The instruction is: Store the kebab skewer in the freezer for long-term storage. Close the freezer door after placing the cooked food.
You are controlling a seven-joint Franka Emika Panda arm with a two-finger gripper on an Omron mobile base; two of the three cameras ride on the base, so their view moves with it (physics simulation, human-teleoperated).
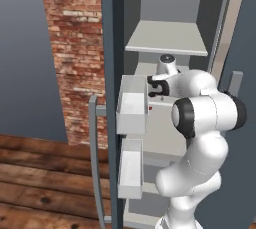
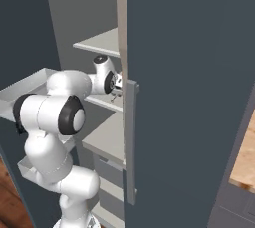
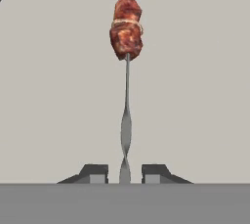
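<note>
Gripper [image 3: 125, 173] closed on handle end of kebab skewer [image 3: 127, 32]; thin twisted metal stem runs up betw the 2 dark fingertips [image 3: 95, 171], reddish-brown meat chunks at far end of stick. Behind skewer in hand view: flat pale white surface, prob a freezer shelf; can't tell if skewer touches it or hangs just above.

Freezer [image 1: 170, 38] stands open, w/ arm reaching inside at mid height, hand just below upper white shelf [image 1: 167, 38]. Freezer door [image 1: 112, 98] swung out to left of the opening, edge-on to left base cam, w/ 2 white bins [image 1: 132, 105] on inner face, one above the other, and long grey bar handle [image 1: 95, 158] on outer side. Brick wall [image 1: 72, 48] left of freezer door. Right base view: wrist sits inside freezer beside another slate-grey door panel [image 2: 189, 97] w/ vertical bar handle.
</note>
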